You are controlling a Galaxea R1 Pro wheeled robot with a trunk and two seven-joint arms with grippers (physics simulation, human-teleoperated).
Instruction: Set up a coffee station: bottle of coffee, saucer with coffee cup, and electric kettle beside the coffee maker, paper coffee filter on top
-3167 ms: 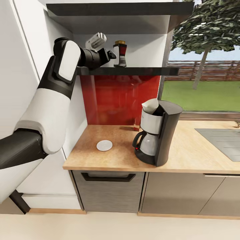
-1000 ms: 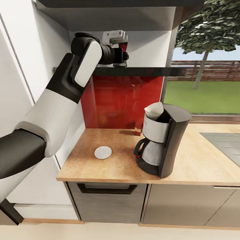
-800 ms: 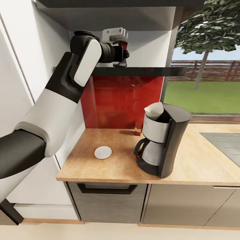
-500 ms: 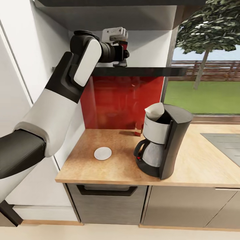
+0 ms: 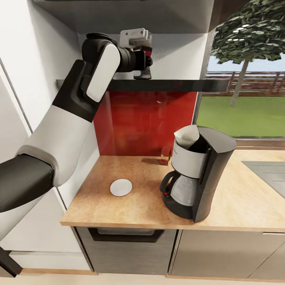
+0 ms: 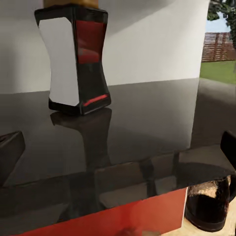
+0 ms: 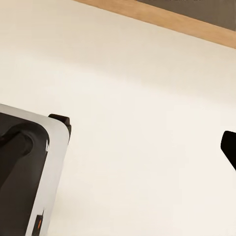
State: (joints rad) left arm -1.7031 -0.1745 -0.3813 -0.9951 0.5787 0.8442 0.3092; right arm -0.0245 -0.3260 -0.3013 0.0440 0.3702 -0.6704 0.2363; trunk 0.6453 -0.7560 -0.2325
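The bottle of coffee [image 6: 76, 59], dark with a white label and a red panel, stands upright on the glossy black kitchen shelf [image 6: 147, 123]. My left gripper [image 6: 118, 152] is open at the shelf's front edge. Its fingertips [image 6: 10, 152] are spread wide and stop short of the bottle. In the head view this gripper [image 5: 144, 65] covers most of the bottle [image 5: 149, 51]. On the kitchen countertop [image 5: 103, 206] below, the coffee maker [image 5: 206, 174] holds a paper coffee filter [image 5: 186, 136], with the saucer [image 5: 121, 187] to its left. My right gripper [image 7: 118, 147] hangs over the floor.
A thicker dark grey shelf [image 5: 138, 16] sits above the black one. A red backsplash [image 5: 146, 118] runs behind the counter, with a small reddish thing [image 5: 164, 157] at its foot. The sink [image 5: 269, 170] is at the right and white cabinets [image 5: 23, 59] at the left.
Since 3.2 s ago my left gripper has moved right along the shelf up to the bottle. Over the last second the arm has held still while the head view shifted slightly.
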